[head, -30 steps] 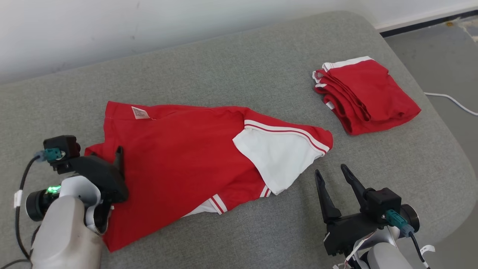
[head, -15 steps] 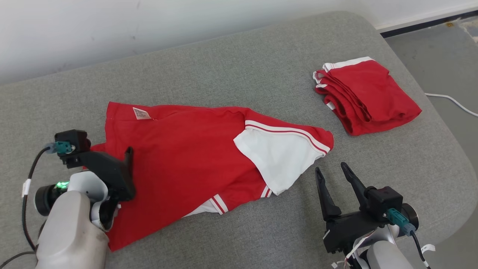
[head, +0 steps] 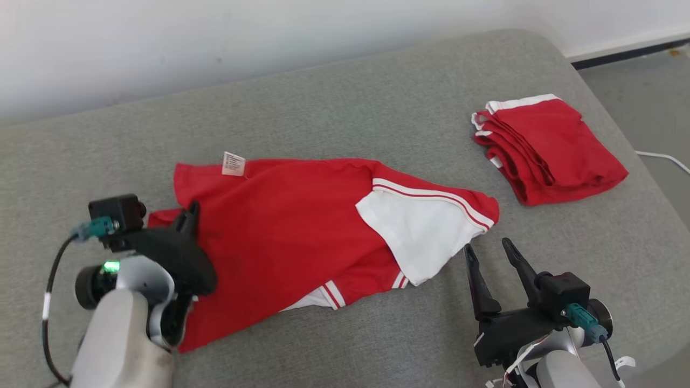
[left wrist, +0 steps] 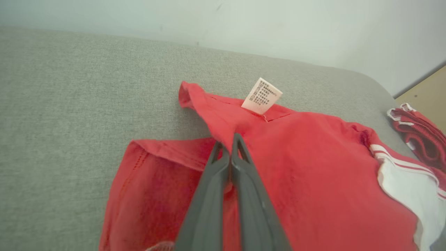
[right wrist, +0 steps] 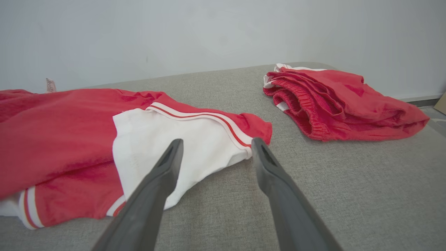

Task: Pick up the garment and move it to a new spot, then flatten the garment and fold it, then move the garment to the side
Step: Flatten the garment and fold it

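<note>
The garment (head: 285, 226) is a red shirt with white striped sleeves, spread crumpled across the grey cushion (head: 377, 97). Its white care label (head: 233, 163) stands up at the far left corner. My left gripper (head: 190, 211) sits at the garment's left edge. In the left wrist view my left gripper (left wrist: 228, 146) is shut, its fingers pinching a raised fold of the red cloth (left wrist: 296, 167) just below the label (left wrist: 261, 96). My right gripper (head: 488, 246) is held open above the cushion just off the white sleeve (head: 420, 231). In the right wrist view, my right gripper (right wrist: 216, 143) holds nothing.
A second red garment (head: 550, 148), folded, lies at the cushion's back right, also seen as a folded pile (right wrist: 341, 101) from the right wrist. A pale wall runs behind. The cushion's rounded right edge drops to a floor with a white cable (head: 666, 157).
My left gripper has closed on the garment's left edge, and the label corner now stands up. The head camera has shifted, sliding the whole picture right and down. The right gripper has stayed open.
</note>
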Robot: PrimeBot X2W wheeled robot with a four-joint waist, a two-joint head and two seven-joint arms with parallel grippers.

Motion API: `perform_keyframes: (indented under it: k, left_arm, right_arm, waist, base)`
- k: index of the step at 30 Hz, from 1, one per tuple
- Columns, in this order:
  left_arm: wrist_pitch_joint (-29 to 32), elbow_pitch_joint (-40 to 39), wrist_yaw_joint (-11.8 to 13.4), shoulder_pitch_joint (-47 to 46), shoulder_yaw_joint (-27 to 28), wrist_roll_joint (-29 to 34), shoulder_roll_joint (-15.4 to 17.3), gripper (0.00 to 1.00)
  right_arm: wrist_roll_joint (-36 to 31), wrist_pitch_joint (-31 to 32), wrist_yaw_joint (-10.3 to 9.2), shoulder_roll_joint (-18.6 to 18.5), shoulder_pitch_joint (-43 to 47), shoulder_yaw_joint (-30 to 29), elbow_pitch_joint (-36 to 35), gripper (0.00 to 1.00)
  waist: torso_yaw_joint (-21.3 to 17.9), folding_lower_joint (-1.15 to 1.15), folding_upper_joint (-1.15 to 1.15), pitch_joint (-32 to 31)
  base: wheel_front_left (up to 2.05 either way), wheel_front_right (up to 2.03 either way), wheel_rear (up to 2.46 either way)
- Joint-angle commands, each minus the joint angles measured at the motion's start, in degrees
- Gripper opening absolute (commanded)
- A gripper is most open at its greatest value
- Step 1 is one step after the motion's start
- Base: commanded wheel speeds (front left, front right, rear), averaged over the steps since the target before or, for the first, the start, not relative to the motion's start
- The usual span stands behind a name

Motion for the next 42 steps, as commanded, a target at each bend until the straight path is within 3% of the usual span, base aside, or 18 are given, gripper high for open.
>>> perform_keyframes:
  k: [1, 8, 9, 14, 19, 26, 27, 28, 29, 36, 42]
  left_arm:
    - [-0.34, -3.63, -0.54, 3.28, 0.41, -2.08, -0.68, 0.0]
    - [3.0, -25.36, -0.38, 18.84, -0.55, -9.98, -2.08, 0.0]
    - [3.0, -25.36, -0.38, 18.84, -0.55, -9.98, -2.08, 0.0]
    - [6.01, -38.46, 2.55, 30.5, -3.18, -13.6, -2.34, 0.0]
    - [8.84, -42.36, 5.23, 39.21, -5.86, -15.03, -2.38, 0.0]
    - [12.6, -39.87, 8.4, 45.19, -8.71, -9.95, 0.37, 0.0]
    - [13.1, -39.27, 9.06, 45.44, -8.89, -9.21, 0.67, 0.22]
    - [13.8, -38.65, 9.67, 45.59, -9.11, -8.44, 1.01, 0.56]
    - [14.49, -38.26, 10.11, 45.67, -9.38, -8.08, 1.23, 1.0]
    - [17.21, -40.92, 11.91, 42.7, -7.72, -8.01, 2.94, 1.0]
    - [16.94, -41.56, 12.26, 31.31, -5.1, -6.69, 5.42, 1.0]
  right_arm:
    - [-0.67, 0.06, -0.17, 0.05, 0.7, -0.31, 0.03, 1.0]
    - [-1.23, 0.73, -0.17, 0.04, 2.22, -1.86, -0.54, 1.0]
    - [-1.23, 0.73, -0.17, 0.04, 2.22, -1.86, -0.54, 1.0]
    - [-1.56, 1.38, -0.17, 0.03, 3.1, -2.13, -1.16, 1.0]
    - [-1.73, 2.06, -0.17, 0.03, 3.67, -1.97, -1.58, 1.0]
    - [-2.04, 2.76, -0.17, 0.03, 4.48, -2.2, -1.96, 1.0]
    - [-2.07, 2.86, -0.17, 0.03, 4.53, -2.15, -2.03, 1.0]
    - [-2.05, 2.92, -0.17, 0.03, 4.59, -2.06, -2.06, 1.0]
    - [-2.0, 2.87, -0.17, 0.03, 4.66, -2.01, -2.07, 1.0]
    - [-1.34, 2.88, -0.17, 0.03, 5.13, -1.82, -2.48, 1.0]
    - [-0.83, 2.75, -0.17, 0.04, 4.71, -1.91, -3.01, 1.0]
  waist:
    - [1.81, 0.0, 0.0, -1.24]
    - [5.61, 0.0, 0.0, -2.73]
    - [5.61, 0.0, 0.0, -2.73]
    - [7.49, 0.0, 0.0, -3.65]
    - [8.37, 0.0, 0.0, -4.51]
    - [8.9, 0.0, 0.0, -5.64]
    - [8.89, 0.0, 0.0, -5.72]
    - [8.86, 0.0, 0.0, -5.84]
    - [8.81, 0.0, 0.0, -5.95]
    - [8.41, 0.0, 0.0, -6.45]
    - [8.24, 0.0, 0.0, -5.33]
  base:
    - [0.0, 0.0, 0.0]
    - [0.0, 0.0, 0.0]
    - [0.0, 0.0, 0.0]
    - [0.0, 0.0, 0.0]
    - [0.0, 0.0, 0.0]
    - [0.0, 0.0, 0.0]
    - [0.0, 0.0, 0.0]
    - [0.0, 0.0, 0.0]
    - [0.0, 0.0, 0.0]
    - [0.0, 0.0, 0.0]
    - [0.0, 0.0, 0.0]
